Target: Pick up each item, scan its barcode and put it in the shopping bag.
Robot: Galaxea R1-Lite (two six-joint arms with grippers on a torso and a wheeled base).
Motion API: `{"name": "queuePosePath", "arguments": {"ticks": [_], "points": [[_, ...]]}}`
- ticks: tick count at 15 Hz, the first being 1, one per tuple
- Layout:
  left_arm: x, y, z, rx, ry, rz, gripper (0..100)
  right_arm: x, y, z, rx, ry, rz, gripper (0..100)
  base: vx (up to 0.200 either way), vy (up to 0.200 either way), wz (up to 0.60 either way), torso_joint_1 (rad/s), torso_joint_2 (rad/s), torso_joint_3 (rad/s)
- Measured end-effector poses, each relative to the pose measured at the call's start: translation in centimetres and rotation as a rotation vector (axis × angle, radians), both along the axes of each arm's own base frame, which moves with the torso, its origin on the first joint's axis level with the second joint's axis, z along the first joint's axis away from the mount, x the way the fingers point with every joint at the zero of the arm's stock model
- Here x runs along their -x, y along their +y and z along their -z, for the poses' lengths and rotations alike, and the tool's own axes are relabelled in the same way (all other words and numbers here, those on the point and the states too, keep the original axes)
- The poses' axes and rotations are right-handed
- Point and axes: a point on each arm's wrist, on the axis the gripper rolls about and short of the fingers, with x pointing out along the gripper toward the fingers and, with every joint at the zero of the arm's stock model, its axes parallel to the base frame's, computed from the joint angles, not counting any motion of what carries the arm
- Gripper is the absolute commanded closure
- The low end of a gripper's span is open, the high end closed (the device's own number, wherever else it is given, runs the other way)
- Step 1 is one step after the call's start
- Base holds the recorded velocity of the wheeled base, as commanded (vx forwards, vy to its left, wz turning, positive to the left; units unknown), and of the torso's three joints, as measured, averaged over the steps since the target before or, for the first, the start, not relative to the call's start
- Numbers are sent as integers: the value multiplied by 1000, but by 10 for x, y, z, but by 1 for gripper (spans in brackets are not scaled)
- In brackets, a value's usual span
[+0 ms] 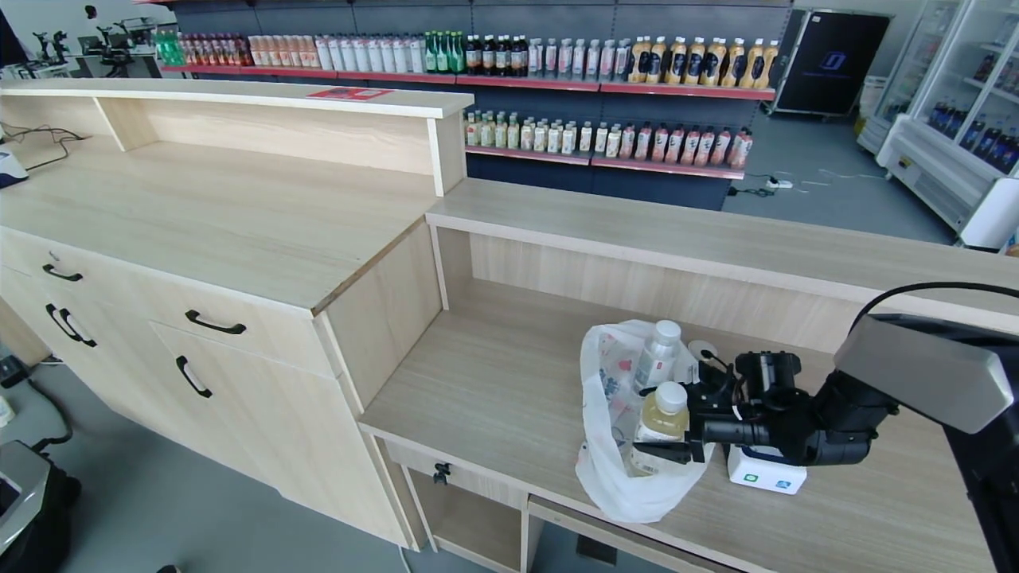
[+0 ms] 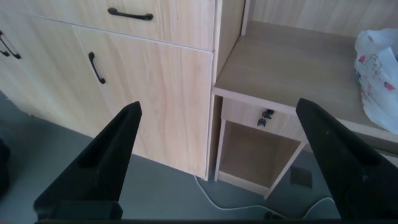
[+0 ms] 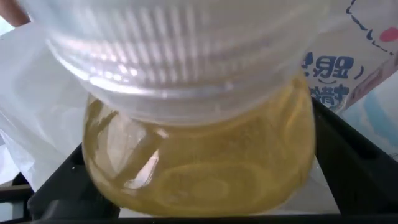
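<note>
White bag (image 1: 613, 477) sits open on the counter. In its mouth is 1 upright yellow bottle (image 1: 662, 414), white-capped, between the right gripper's open fingers. At its 12 o'clock, 1 pale bottle (image 1: 657, 354) leans inside.

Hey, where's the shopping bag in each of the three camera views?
Head view: bag on the low counter, right of centre, yellow bottle at its mouth.
Left wrist view: bag on that counter, past the drawer lock.
Right wrist view: bag is the white plastic behind the yellow bottle.
Shared landmarks: drawer lock, head and left wrist; yellow bottle, head and right wrist.
</note>
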Motion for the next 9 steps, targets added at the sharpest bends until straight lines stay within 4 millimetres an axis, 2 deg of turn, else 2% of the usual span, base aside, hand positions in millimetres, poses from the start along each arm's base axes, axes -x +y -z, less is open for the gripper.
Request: {"name": "queuePosePath", "arguments": {"ticks": [5, 9], "points": [[0, 0, 0, 0, 0, 0, 0, 8, 1, -52, -60, 88, 42, 0, 0, 0, 0, 0, 0, 0], [0, 0, 0, 0, 0, 0, 0, 32, 1, -103, -42, 102, 96, 0, 0, 0, 0, 0, 0, 0]]}}
